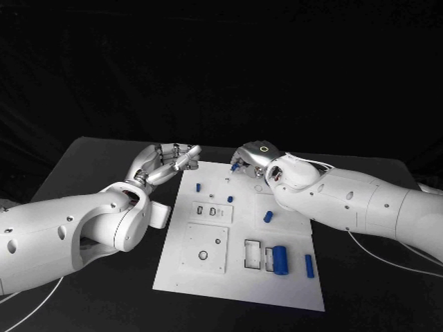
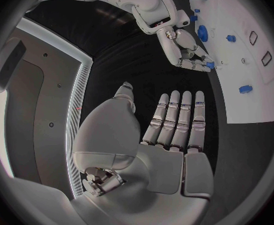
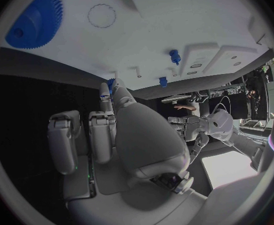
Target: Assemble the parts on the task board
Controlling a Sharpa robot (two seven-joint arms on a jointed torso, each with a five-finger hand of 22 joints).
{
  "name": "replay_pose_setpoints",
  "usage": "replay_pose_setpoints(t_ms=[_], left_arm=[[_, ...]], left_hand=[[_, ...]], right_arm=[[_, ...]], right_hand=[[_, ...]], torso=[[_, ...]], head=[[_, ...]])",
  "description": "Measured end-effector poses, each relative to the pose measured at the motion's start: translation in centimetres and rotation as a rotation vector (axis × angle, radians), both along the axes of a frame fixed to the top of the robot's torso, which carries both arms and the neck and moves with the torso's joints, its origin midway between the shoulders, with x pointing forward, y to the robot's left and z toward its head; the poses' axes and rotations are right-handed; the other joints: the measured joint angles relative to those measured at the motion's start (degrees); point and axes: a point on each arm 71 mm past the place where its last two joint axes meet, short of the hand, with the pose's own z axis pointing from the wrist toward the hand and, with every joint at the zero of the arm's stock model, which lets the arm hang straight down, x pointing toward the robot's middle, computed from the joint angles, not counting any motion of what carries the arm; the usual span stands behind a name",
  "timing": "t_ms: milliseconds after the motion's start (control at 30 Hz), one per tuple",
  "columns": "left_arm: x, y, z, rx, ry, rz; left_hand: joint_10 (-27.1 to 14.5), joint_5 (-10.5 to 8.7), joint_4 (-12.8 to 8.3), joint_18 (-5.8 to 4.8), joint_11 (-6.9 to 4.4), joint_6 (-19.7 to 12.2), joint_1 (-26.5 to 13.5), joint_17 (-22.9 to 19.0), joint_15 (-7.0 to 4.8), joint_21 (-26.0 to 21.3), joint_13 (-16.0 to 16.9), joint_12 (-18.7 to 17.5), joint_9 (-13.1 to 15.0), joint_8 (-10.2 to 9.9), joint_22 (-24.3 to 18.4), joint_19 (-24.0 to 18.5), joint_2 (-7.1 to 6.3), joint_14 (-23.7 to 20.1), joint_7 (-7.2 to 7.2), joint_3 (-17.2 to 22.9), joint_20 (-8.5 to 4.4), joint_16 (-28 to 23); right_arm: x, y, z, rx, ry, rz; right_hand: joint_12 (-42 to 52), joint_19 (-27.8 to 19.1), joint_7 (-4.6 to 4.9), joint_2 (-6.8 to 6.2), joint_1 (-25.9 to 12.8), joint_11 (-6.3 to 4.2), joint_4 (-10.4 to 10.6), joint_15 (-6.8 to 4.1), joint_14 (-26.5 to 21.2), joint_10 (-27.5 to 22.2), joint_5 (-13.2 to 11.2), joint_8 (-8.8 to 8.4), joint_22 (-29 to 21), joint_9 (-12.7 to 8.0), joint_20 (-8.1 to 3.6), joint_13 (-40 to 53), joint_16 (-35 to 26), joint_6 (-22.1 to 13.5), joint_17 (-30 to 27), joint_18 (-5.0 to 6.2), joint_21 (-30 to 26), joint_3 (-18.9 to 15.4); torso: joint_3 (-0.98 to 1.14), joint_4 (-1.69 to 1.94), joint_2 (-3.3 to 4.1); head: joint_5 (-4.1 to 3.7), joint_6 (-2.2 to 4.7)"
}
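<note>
The small blue part you are working with sits pinched at the fingertips of your right hand, which hovers over the far edge of the task board, at about twelve o'clock on the plate. From the right wrist view a blue piece shows just at those fingertips, close to the board's rim. Judging by this, the step in hand is seating that part near the far edge; lower slowly, hold the part upright, and let go only once it sits. Other blue parts wait at about five o'clock: a thick cylinder and a slim bar. Your left hand hangs just off the far left corner, at roughly eleven o'clock, fingers straight and side by side, holding nothing; leave it there.
</note>
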Motion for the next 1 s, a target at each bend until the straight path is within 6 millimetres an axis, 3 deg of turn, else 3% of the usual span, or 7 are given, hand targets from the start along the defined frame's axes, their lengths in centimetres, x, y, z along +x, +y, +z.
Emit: replay_pose_setpoints(t_ms=[600, 1000], left_arm=[[0.0, 0.1, 0.1, 0.001, -0.003, 0.002], [0.0, 0.2, 0.1, 0.003, -0.004, 0.008]], left_hand=[[0.00, 0.01, 0.00, 0.00, 0.00, -0.21, 0.00, -0.01, 0.00, 0.00, -0.01, 0.00, -0.01, 0.00, 0.00, 0.00, 0.00, 0.00, 0.21, 0.00, 0.00, 0.00], [0.00, 0.01, 0.00, 0.00, 0.00, -0.21, 0.00, -0.01, 0.00, 0.00, -0.02, 0.00, -0.01, 0.00, 0.01, 0.00, 0.00, 0.00, 0.21, 0.00, 0.00, 0.00]], right_arm=[[0.3, 1.0, -0.1, -0.001, -0.003, 0.008], [0.2, 1.1, -0.4, -0.007, 0.005, 0.002]], right_hand=[[-0.21, 0.00, 0.02, 0.15, -0.17, 0.20, 0.19, 0.00, 0.00, -0.20, -0.01, -0.55, -0.02, 0.05, 0.00, 0.01, 0.00, -0.24, -0.01, 0.00, 0.00, 0.18], [-0.22, 0.00, 0.19, 0.06, -0.25, 0.20, 0.20, 0.00, 0.00, -0.20, -0.05, -0.57, -0.02, 0.39, 0.00, -0.03, 0.00, -0.35, -0.02, 0.00, 0.00, 0.18]], torso=[[0.02, 0.03, 0.04], [-0.03, -0.12, -0.06]], head=[[0.53, -0.31], [0.39, -0.59]])
